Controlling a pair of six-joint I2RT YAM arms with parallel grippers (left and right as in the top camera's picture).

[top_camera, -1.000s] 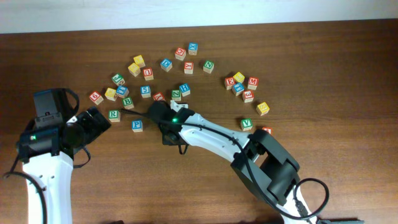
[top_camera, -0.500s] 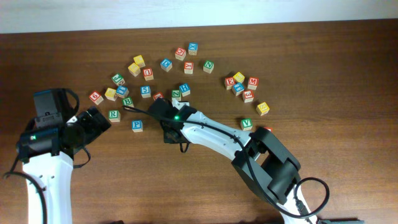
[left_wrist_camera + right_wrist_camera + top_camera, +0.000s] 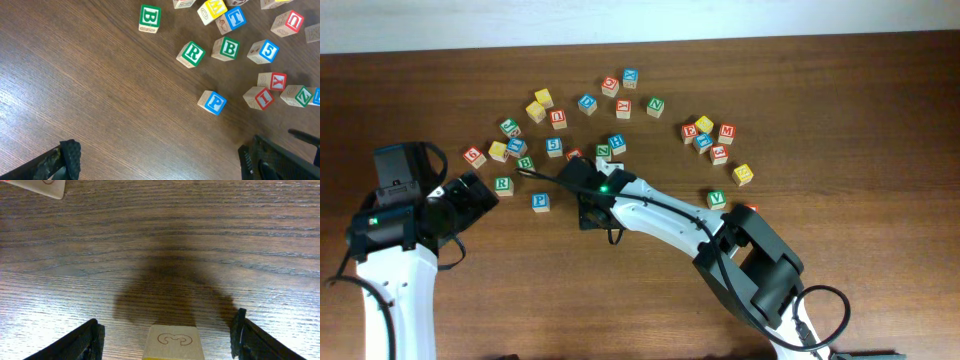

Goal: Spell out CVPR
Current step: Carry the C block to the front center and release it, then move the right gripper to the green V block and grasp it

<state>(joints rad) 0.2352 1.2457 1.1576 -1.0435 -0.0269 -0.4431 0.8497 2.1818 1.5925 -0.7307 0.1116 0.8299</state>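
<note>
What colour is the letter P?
White, on the small wooden cube's blue face; left wrist view shows it best.

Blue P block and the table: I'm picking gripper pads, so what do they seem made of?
Blue P block: likely pale wood, bare matte sides, face painted blue with a white letter. Table: dark brown wood or wood-look laminate, with streaky grain and a faint sheen; cannot tell which.

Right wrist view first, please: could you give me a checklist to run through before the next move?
1. Right fingers open: ok.
2. Block centred between them, untouched: ok.
3. Letter on that block readable: cannot tell.
4. Left fingers open, nothing between: ok.
5. P block apart from its neighbours: ok.
6. V block in plain sight: ok.
</note>
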